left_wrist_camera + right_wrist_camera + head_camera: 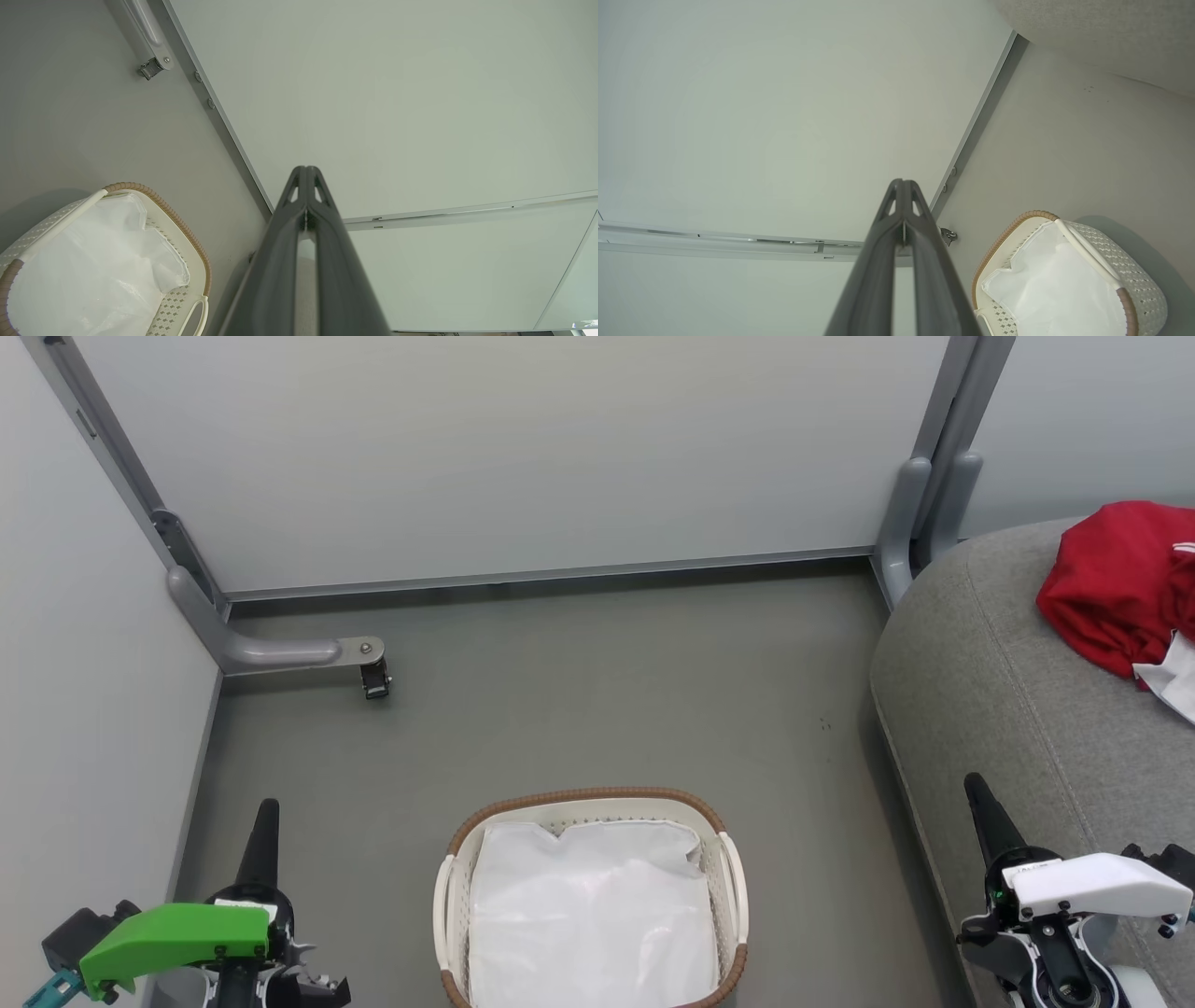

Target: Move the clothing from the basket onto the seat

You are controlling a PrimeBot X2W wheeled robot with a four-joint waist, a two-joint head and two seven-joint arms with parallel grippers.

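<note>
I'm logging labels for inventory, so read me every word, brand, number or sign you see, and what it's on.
Nothing here is legible enough to quote.
Small pale labels on the left gripper and right gripper: too small to read.
The clothing on the seat: white stripe at the edge, no readable lettering.
The basket: no print seen.

Open floor point(597, 691) runs wide between the basket point(590, 796) and the back wall point(523, 457), the basket's mouth lies clear from above, the seat point(980, 709) crowds the right, and a metal foot point(308, 653) juts in far left.
</note>
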